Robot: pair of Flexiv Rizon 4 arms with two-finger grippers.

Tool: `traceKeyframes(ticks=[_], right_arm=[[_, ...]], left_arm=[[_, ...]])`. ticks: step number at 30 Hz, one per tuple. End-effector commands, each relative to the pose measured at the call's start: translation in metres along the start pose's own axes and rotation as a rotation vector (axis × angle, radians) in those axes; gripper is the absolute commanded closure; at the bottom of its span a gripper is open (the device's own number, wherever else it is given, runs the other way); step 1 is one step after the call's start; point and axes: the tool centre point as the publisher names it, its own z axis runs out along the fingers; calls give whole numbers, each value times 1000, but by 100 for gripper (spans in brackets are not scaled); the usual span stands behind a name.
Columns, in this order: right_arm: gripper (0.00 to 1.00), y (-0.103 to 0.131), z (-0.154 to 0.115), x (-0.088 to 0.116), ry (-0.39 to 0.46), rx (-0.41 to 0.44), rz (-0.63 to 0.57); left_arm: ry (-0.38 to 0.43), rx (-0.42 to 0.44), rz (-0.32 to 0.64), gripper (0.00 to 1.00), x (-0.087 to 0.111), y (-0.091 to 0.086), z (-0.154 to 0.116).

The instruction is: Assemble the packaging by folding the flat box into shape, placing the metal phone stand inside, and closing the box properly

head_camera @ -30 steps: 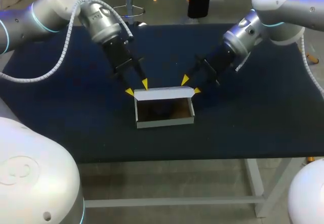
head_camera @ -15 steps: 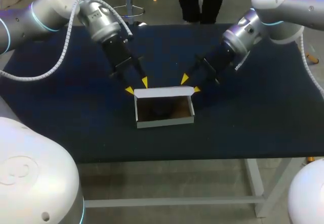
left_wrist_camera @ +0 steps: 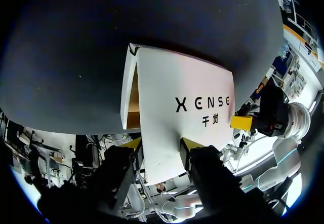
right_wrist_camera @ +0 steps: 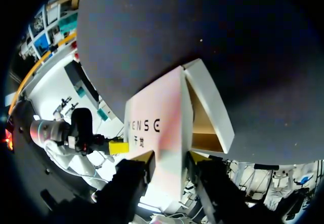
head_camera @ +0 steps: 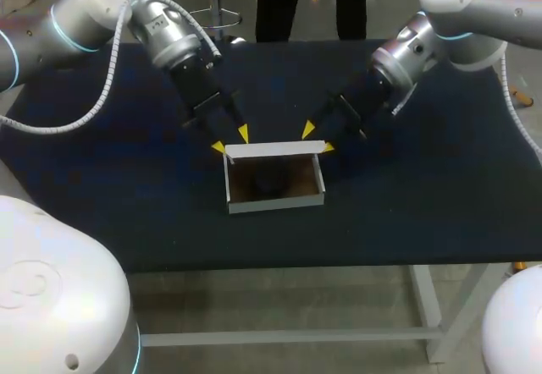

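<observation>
A white cardboard box (head_camera: 275,203) stands in the middle of the table, open on top, with a dark shape (head_camera: 269,181) inside, too dim to make out. Its lid (head_camera: 275,148) stands nearly upright at the far edge. My left gripper (head_camera: 230,140) is open behind the lid's left corner. My right gripper (head_camera: 318,138) is open behind the right corner. In the left wrist view the printed lid (left_wrist_camera: 182,112) runs down between the spread fingers of my left gripper (left_wrist_camera: 163,145). In the right wrist view the lid (right_wrist_camera: 159,117) lies likewise in my right gripper (right_wrist_camera: 169,158).
The box is the only thing on the dark blue table cloth (head_camera: 423,205), with bare cloth on every side of it. The table's front edge (head_camera: 279,266) runs a short way in front of the box.
The lid shows a narrower white band and stands more upright, uncovering more of the box's inside. Both grippers have shifted slightly toward the far side.
</observation>
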Motion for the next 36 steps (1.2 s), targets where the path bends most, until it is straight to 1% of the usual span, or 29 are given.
traceKeyframes(ticks=[1, 7, 19, 24, 28, 36], right_arm=[[55, 3, 2, 4, -4, 11, 0], [55, 3, 3, 4, -4, 12, 0], [55, 3, 6, 2, -2, 16, 2], [55, 3, 6, 2, -2, 16, 1], [55, 3, 6, 2, -2, 16, 2], [55, 3, 6, 1, -2, 17, 4]], left_arm=[[11, -25, 0, 52, 3, -6, 0], [22, -34, -11, 51, 5, -6, -1], [47, -45, -41, 53, 5, -9, -2], [83, -54, -54, 53, 5, -10, -4], [95, -59, -55, 52, 4, -10, -6], [115, -68, -67, 54, 3, -12, -7]])
